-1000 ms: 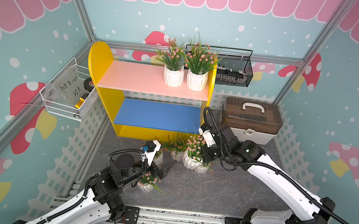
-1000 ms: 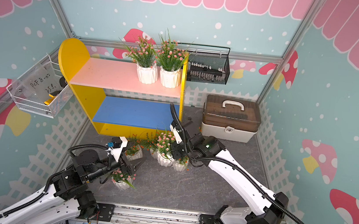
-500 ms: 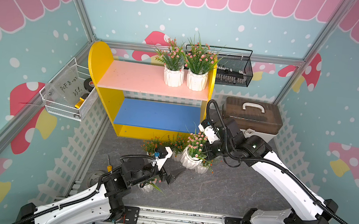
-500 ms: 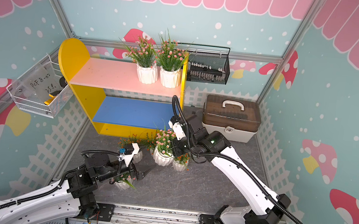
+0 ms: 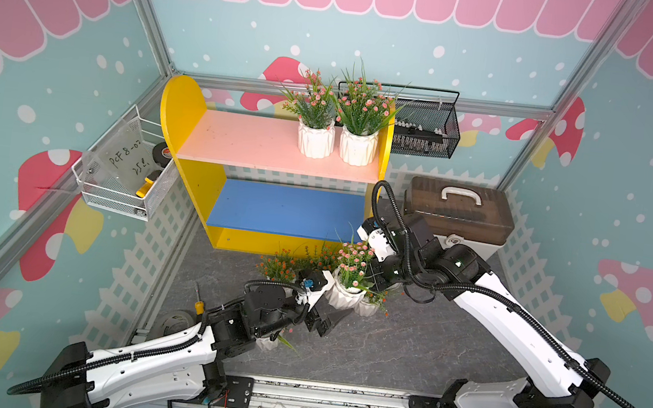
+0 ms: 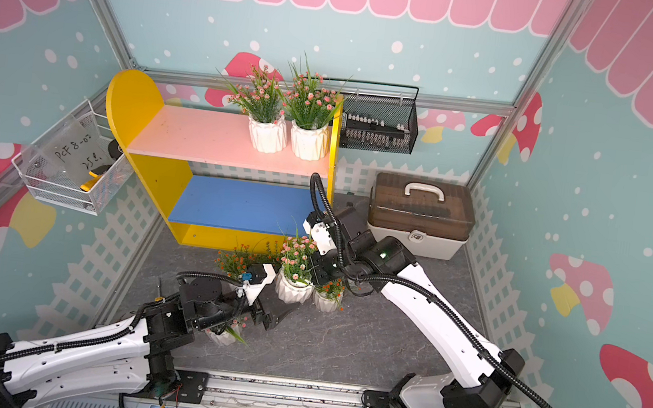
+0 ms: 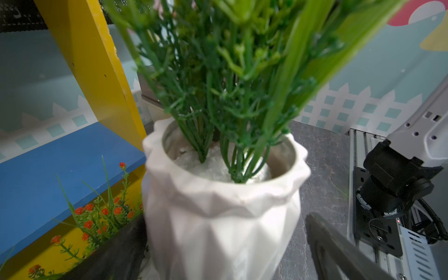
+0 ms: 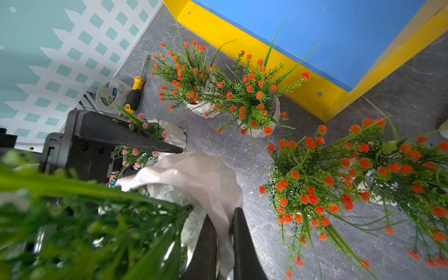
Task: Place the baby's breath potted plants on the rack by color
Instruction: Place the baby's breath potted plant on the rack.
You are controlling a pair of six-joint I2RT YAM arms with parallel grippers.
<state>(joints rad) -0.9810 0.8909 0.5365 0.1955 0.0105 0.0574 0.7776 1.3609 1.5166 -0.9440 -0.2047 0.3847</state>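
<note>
My right gripper (image 8: 224, 244) is shut on the rim of a pink baby's breath potted plant (image 5: 353, 258), pinching its white pot (image 8: 198, 174) low in front of the rack (image 5: 256, 142). My left gripper (image 7: 223, 254) stands open with its fingers (image 7: 334, 249) on either side of that same pot (image 7: 223, 218), apart from it. Two pink plants (image 5: 315, 137) stand on the rack's pink upper board. The blue lower board (image 5: 286, 209) is bare. Four orange plants (image 8: 254, 97) stand on the floor nearby. Another pink plant (image 8: 145, 150) stands under my left arm.
A brown storage box (image 5: 455, 215) sits right of the rack. A black mesh basket (image 5: 424, 134) hangs on the back wall and a white wire basket (image 5: 122, 186) on the left wall. A screwdriver (image 8: 135, 94) and a tape roll (image 8: 110, 93) lie by the left fence.
My left gripper has swung right, away from the pink plant on the floor, and now straddles the pot my right gripper holds. The right gripper rose slightly with the plant.
</note>
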